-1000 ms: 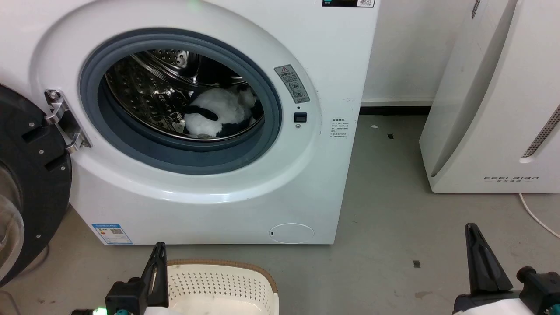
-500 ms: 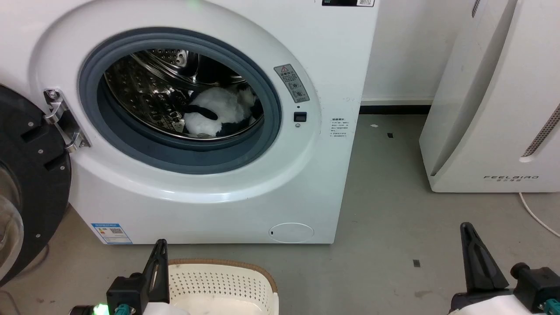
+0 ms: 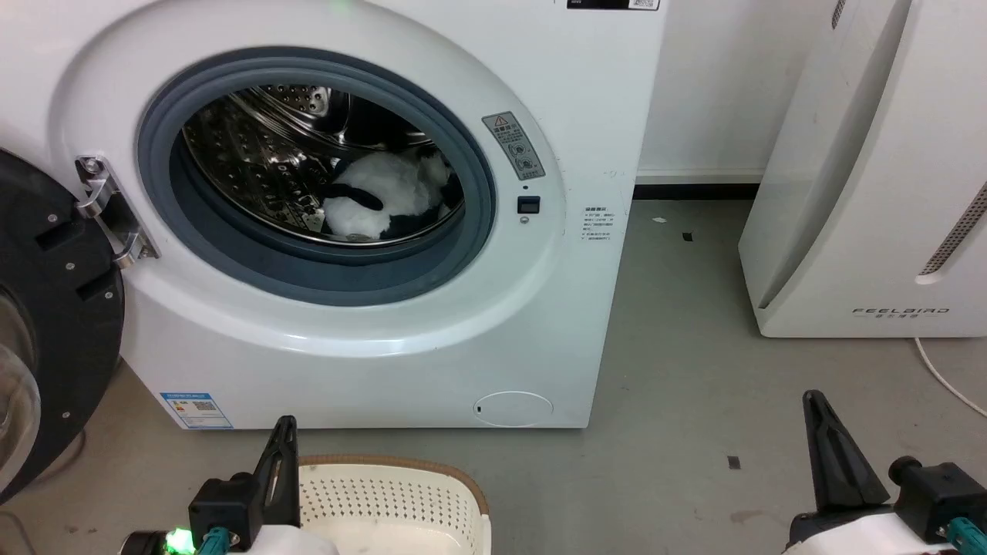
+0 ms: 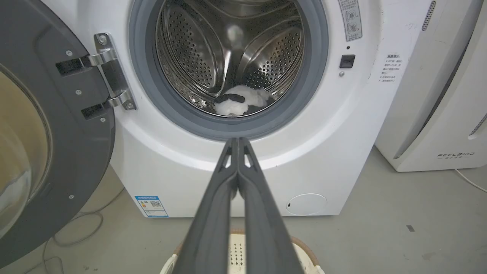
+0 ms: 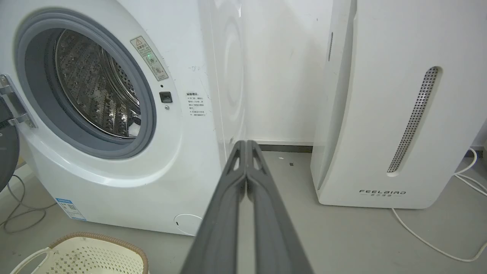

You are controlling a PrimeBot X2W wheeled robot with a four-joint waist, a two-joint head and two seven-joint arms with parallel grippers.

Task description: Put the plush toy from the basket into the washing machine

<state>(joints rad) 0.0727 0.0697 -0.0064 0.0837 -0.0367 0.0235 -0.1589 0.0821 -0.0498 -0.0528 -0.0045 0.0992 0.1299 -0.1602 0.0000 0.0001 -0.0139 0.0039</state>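
– Where's your plush toy (image 3: 385, 202) now?
– You'll find it lying low in the drum (image 3: 254, 162) of the washing machine (image 3: 540, 324), toward its right side. The black door (image 3: 54, 324) is swung open to the left.
– And your tools?
– Your left tool (image 4: 238, 141) is closed on nothing, fingers pressed together, just beside the basket (image 3: 385, 493) on the floor (image 3: 694, 385). Your right tool (image 5: 246, 144) is likewise closed and empty, near the FEELBIRD appliance (image 3: 871, 193).
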